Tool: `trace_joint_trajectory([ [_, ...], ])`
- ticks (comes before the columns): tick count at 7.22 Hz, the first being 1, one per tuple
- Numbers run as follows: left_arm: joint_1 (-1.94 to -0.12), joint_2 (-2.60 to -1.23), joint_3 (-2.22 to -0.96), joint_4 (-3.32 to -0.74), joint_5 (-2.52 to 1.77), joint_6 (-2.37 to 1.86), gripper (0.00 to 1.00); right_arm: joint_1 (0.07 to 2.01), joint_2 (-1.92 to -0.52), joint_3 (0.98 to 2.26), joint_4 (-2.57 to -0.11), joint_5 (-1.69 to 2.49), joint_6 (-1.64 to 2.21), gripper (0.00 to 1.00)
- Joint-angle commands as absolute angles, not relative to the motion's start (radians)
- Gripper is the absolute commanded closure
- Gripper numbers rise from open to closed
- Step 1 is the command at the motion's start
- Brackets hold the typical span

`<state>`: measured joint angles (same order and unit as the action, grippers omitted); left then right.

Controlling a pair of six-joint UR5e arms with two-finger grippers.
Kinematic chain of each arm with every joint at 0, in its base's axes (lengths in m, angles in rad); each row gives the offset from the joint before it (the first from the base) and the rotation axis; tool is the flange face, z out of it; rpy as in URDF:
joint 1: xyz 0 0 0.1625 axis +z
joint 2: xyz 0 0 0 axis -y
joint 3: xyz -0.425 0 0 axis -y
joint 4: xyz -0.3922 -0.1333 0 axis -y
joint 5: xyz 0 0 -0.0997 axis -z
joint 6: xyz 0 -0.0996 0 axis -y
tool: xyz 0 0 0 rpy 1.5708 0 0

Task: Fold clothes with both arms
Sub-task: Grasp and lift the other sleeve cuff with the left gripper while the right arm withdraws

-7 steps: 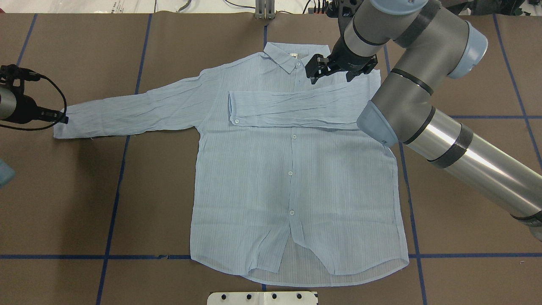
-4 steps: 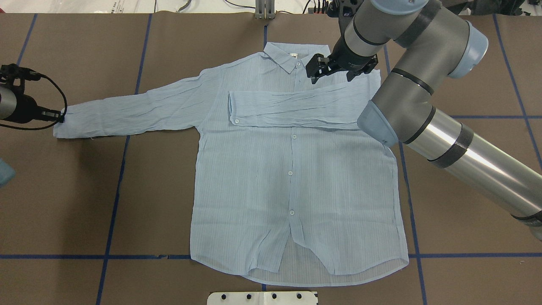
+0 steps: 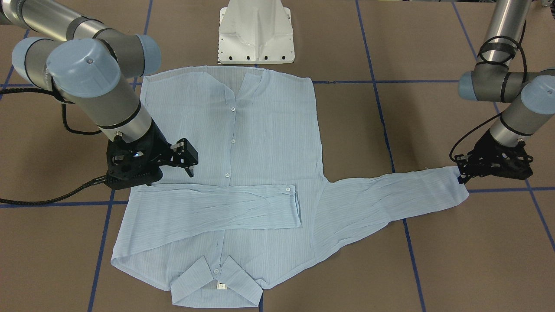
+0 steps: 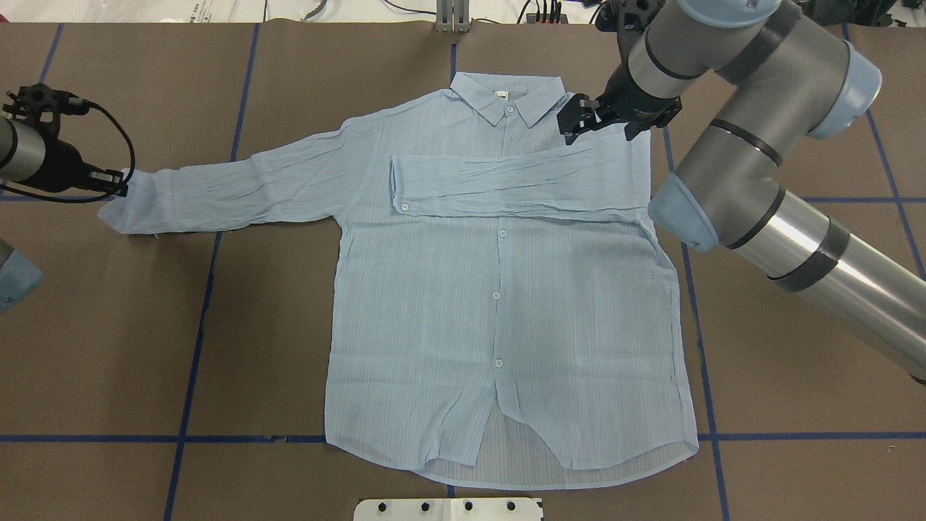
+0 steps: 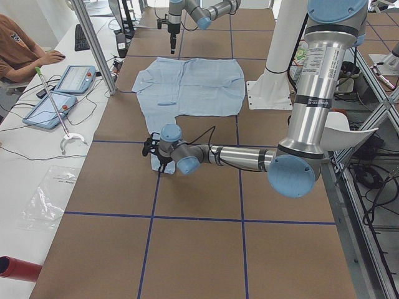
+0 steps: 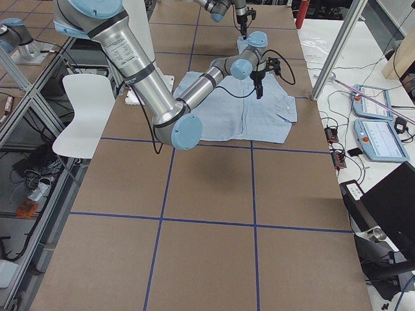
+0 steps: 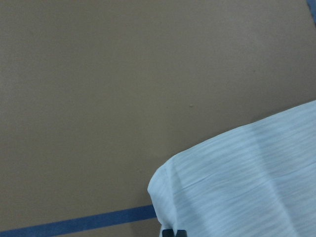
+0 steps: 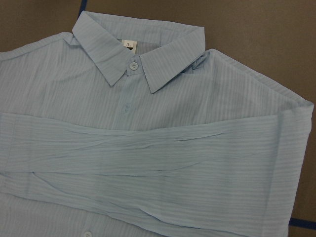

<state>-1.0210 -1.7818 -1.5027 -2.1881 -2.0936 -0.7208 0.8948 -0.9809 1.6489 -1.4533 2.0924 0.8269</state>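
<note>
**Operator:** Where is the shirt right now?

**Robot:** The shirt (image 4: 499, 304) lies flat on the table (image 4: 108, 347), buttons up, filling the middle of the overhead view with its collar (image 4: 506, 98) toward the top. One folded sleeve (image 4: 506, 184) already lies across the chest just below the collar. The outstretched sleeve (image 4: 246, 184) runs off toward the left edge of the frame.

**Operator:** And your grippers?

**Robot:** My left gripper (image 4: 116, 182) sits at that far-left end. As far as I can judge it is pinched on a corner of the cuff (image 4: 134, 210), because that corner rises off the table toward it. My right gripper (image 4: 599, 129) hovers spread and empty over the shoulder at upper right, beside the collar.

**Operator:** How do you do this step well?

**Robot:** I take the step to be bringing the outstretched sleeve across the chest. I'd raise the cuff only enough to clear the cloth and carry it rightward in a low arc. Then I'd lay it alongside the folded sleeve, so the crease falls at the shoulder seam. The fabric looks thin and may drag the body with it, so I'd go slowly and keep the sleeve lightly taut.
</note>
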Motion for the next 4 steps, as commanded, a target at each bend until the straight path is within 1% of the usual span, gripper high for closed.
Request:
trace_joint_trajectory([
  [1, -1.020, -1.930, -1.694, -1.807, -2.102, -0.736, 1.00, 0.936, -1.093, 1.709, -1.445, 2.112, 0.773, 0.00],
  [2, -1.019, -1.992, -1.736, -1.724, -2.164, -0.797, 1.00, 0.960, -1.133, 1.713, -1.448, 2.114, 0.705, 0.00],
  [3, -1.014, -2.079, -1.739, -1.715, -2.192, -0.924, 1.00, 0.988, -1.185, 1.713, -1.444, 2.141, 0.674, 0.00],
  [4, -0.987, -2.200, -1.729, -1.674, -2.198, -1.051, 1.00, 1.043, -1.222, 1.712, -1.442, 2.207, 0.628, 0.00],
])
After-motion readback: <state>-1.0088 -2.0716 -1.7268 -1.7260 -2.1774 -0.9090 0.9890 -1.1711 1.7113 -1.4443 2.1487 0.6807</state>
